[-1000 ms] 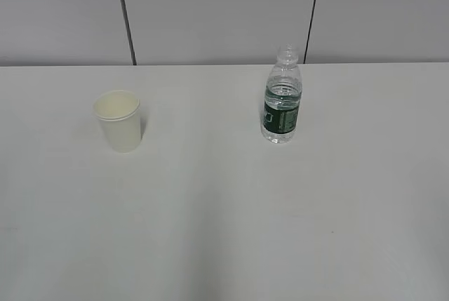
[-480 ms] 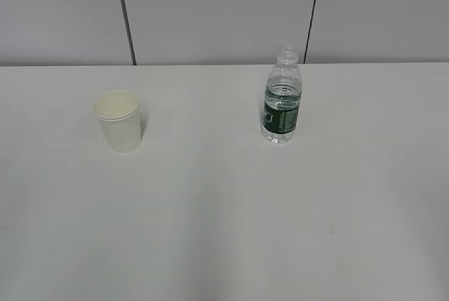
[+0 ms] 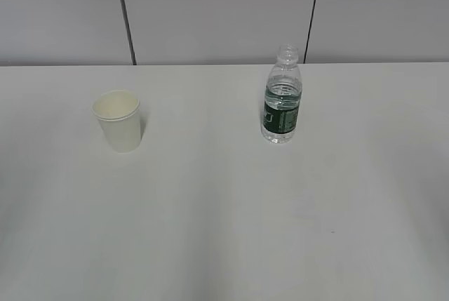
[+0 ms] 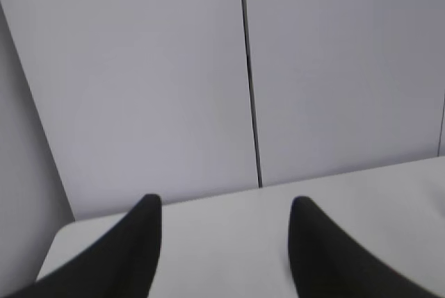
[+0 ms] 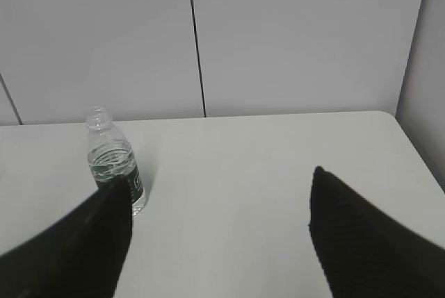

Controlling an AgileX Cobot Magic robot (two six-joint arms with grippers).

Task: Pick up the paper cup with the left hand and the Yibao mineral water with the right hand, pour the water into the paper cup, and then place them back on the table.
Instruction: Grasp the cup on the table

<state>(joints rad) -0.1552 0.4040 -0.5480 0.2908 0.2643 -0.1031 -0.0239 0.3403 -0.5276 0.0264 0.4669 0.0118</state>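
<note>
The cream-white paper cup [image 3: 118,120] stands upright on the left of the white table [image 3: 224,210]. The Yibao mineral water bottle [image 3: 282,97], clear with a dark green label and no cap, stands upright right of centre. Neither arm shows in the exterior view. In the left wrist view my left gripper [image 4: 226,202] is open and empty; the cup shows faintly beyond it, between the fingers. In the right wrist view my right gripper [image 5: 221,176] is open and empty, and the bottle [image 5: 111,162] stands beyond its left finger, apart from it.
A grey panelled wall [image 3: 224,13] with dark vertical seams runs behind the table's far edge. The table's left far corner [image 4: 66,232] shows in the left wrist view and its right far corner [image 5: 386,117] in the right wrist view.
</note>
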